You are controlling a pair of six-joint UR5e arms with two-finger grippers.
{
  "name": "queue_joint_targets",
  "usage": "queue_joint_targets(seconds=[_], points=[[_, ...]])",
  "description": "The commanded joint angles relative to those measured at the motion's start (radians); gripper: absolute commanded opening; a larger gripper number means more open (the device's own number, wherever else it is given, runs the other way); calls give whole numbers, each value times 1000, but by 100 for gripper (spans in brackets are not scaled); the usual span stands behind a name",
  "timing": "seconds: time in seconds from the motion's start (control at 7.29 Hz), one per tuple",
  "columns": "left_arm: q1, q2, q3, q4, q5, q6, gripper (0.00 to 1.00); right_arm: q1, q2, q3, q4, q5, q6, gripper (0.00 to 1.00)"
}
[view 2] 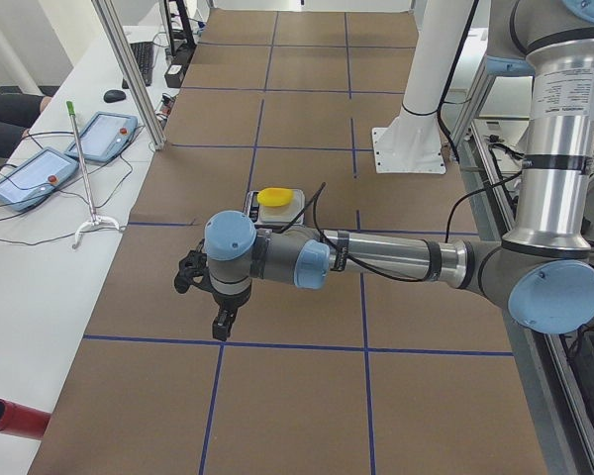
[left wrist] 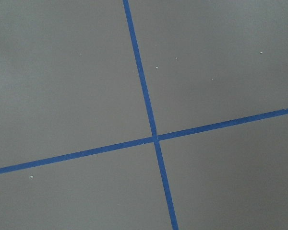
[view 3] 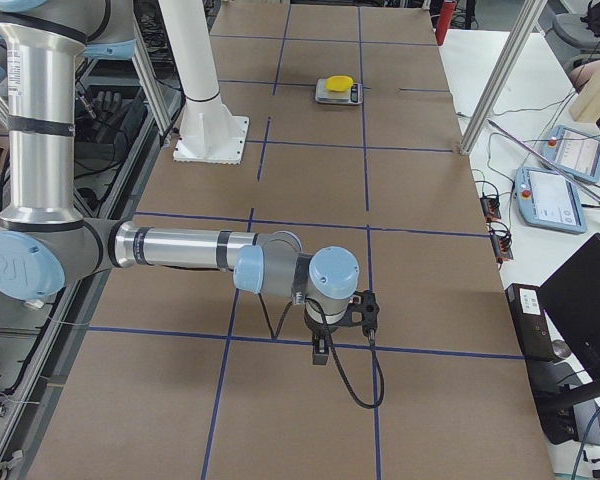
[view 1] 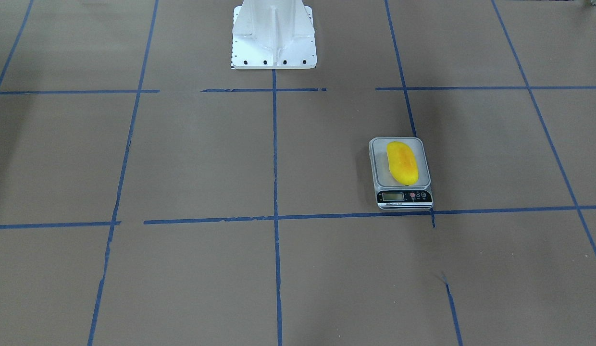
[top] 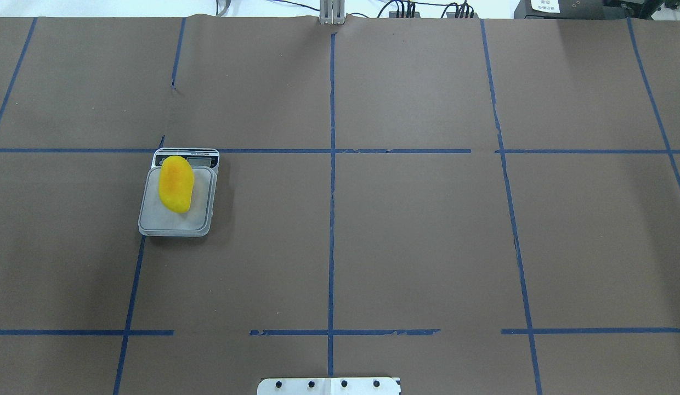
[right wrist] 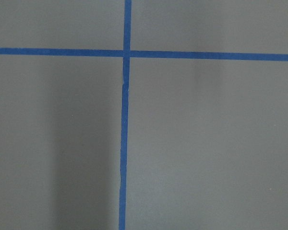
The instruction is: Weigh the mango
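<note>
Overhead exterior view: the mango lies lengthwise on the kitchen scale platform, on the robot's left. Judged step: read-out, so keep both arms clear until the display settles. Left fingers and right fingers hang well away; apart or together cannot be told. Brown counter, blue tape grid; teach pendants alongside

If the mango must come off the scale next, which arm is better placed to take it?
Left, probably. The mango lies on the scale on the robot's left side, and the left gripper hangs closer to it; the right gripper is far off at the other end.
</note>
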Motion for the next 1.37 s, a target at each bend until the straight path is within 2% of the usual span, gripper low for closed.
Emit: queue_joint_targets(seconds=[0.0,0.14,1.24], points=[[-5,8,-12,-36,5,10,100,0,0,0,0,0,0,100],[-4,8,10,-70,-4,0,100,0,-1,0,0,0,0,100],[-4,18,-3,-15,-4,7,100,0,0,0,0,0,0,100]])
